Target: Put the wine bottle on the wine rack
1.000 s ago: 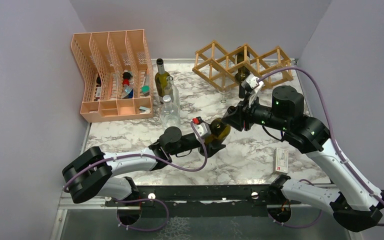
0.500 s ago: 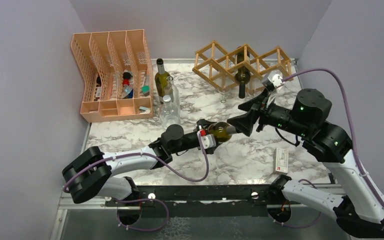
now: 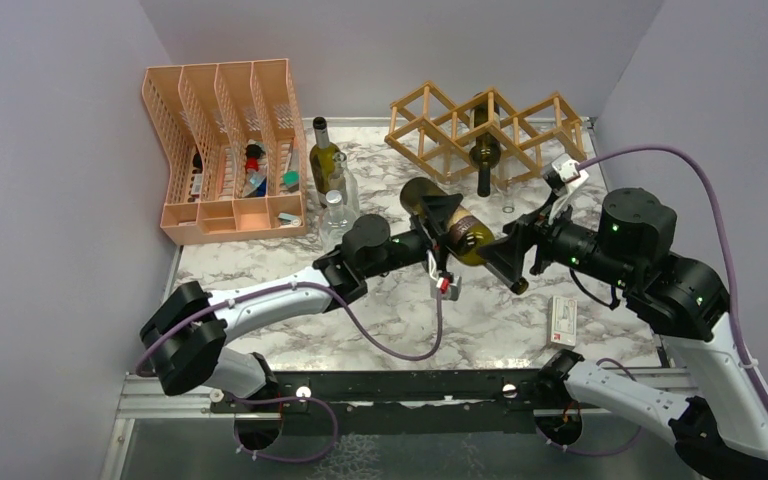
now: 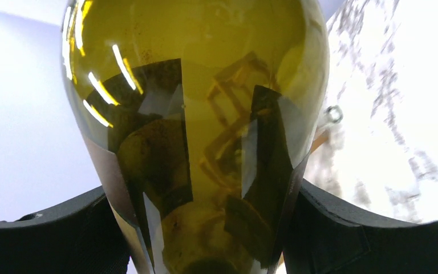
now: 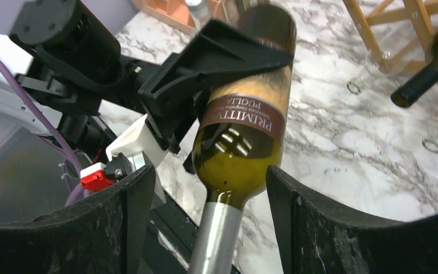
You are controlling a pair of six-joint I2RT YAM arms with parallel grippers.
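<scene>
While the left tool (image 3: pixel 448 218) is clamping the wine bottle (image 5: pixel 245 117) around its body and holding it in the air above the worktop (image 3: pixel 480 310), well apart from the wine rack (image 3: pixel 457 108), the right tool (image 5: pixel 215 225) is sitting with its jaws apart on either side of the neck, not touching it. Reading this as a handover, left to right. Bottle is lying tilted, base pointing toward the back of the worktop, foil neck running down between the right tool's fingers. Suggesting the right tool be pushing in nearer the shoulder before closing: the foil is looking slick, and a grip far out on the neck is leaving a long, heavy lever. Centring the neck between the pads first, then closing firmly. Left should be letting go only once the right is clamped and taking the weight, otherwise the bottle is likely dropping at the base end. After that, going in base first, lined up square with an open diamond cell. One cell is already carrying a dark bottle (image 3: pixel 482 150), so aiming for a free cell beside it and minding that neck sticking out.
</scene>
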